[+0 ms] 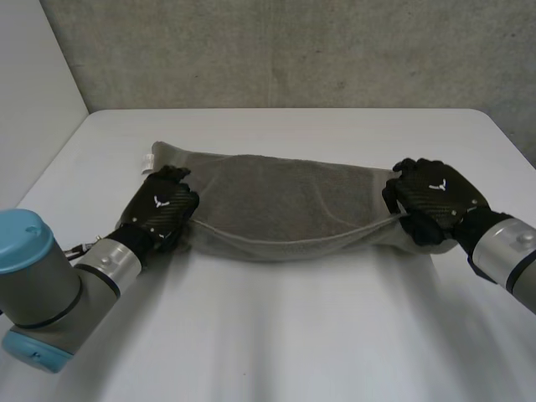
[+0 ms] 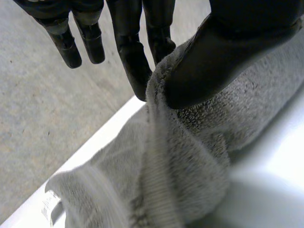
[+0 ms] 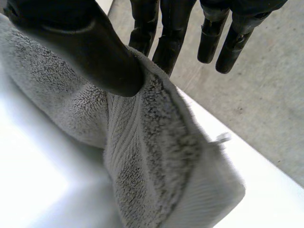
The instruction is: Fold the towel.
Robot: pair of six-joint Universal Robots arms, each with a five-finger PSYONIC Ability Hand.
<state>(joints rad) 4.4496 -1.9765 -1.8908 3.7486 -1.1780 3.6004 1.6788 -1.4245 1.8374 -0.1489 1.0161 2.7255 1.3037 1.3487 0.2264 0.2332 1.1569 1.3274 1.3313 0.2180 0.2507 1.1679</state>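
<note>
Towel [image 1: 276,201] lies across the surface [image 1: 276,335] near its far edge; left robot hand [image 1: 161,209] pinches the left end; right robot hand [image 1: 431,197] pinches the right end

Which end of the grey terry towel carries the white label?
The end pinched by the left hand: a white label sticks out of the grey terry towel at that far corner.

The left hand [image 1: 163,205] is pinching the towel [image 1: 276,201] at its left end, thumb against fingers (other fingers are sticking out free). The right hand [image 1: 431,199] is pinching the right end the same way.
</note>
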